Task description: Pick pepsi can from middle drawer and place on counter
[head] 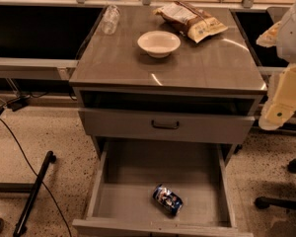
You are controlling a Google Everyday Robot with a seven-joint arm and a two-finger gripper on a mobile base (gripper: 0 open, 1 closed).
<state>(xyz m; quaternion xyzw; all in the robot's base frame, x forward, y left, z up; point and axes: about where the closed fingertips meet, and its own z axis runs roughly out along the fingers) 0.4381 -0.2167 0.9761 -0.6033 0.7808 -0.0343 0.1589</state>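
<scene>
The pepsi can (167,199), blue with white and red marks, lies on its side in the pulled-out middle drawer (133,172), near its front and a little right of centre. The counter (123,58) is the glossy grey-brown top of the cabinet above it. Only white and cream parts of my arm (285,90) and gripper show at the right edge, beside the counter's right front corner and well above the can. My gripper itself is partly out of view.
On the counter stand a white bowl (158,43), a snack bag (191,19) at the back right and a clear plastic bottle (110,19) lying at the back left. A drawer front with a dark handle (165,125) sits above the open drawer. Chair wheels (281,199) stand at the right, cables and a black bar (34,191) at the left.
</scene>
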